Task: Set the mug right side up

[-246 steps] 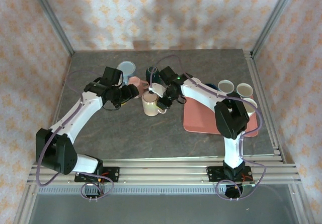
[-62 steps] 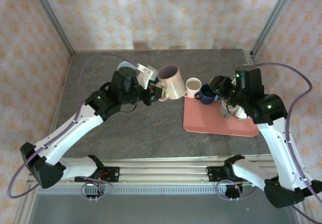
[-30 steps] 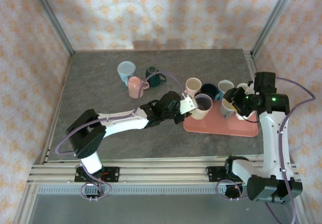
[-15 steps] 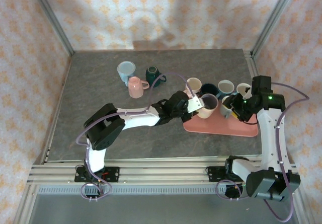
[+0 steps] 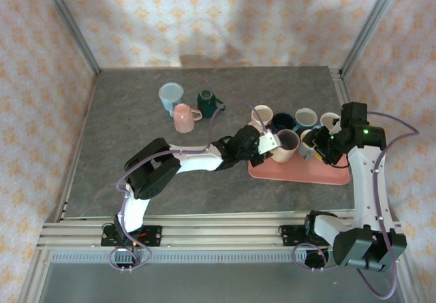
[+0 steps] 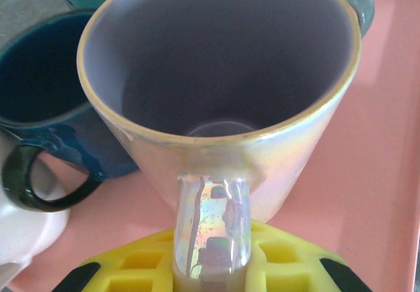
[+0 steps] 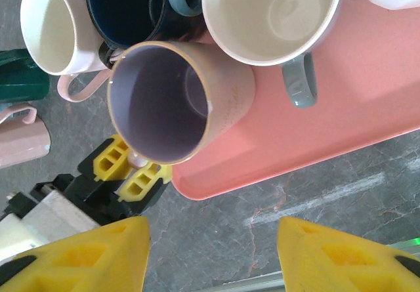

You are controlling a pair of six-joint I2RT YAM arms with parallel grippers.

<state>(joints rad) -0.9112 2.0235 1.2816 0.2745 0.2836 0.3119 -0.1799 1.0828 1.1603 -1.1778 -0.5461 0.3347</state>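
Note:
The mug (image 5: 286, 144) is pearly cream outside and lilac inside. It stands mouth up over the near left part of the pink tray (image 5: 300, 170). My left gripper (image 5: 269, 143) is shut on its handle (image 6: 211, 226), with a yellow finger (image 6: 289, 272) on either side. From above, the mug (image 7: 164, 102) leans slightly toward the left gripper (image 7: 128, 167); whether its base rests on the tray is unclear. My right gripper (image 7: 213, 256) hangs open above the tray's near edge, to the right of the mug (image 6: 223, 62), with nothing between its fingers.
On the tray stand a cream mug (image 5: 261, 117), a dark blue mug (image 5: 283, 122) and two white mugs (image 5: 306, 118) (image 5: 331, 121). A light blue mug (image 5: 170, 97), a pink mug (image 5: 182, 118) and a dark green mug (image 5: 207, 103) sit on the grey table at the back left.
My left gripper has carried the mug from the table's middle to the tray, turning it mouth up, and nudged it slightly right in the last half second. The right arm has drawn back right.

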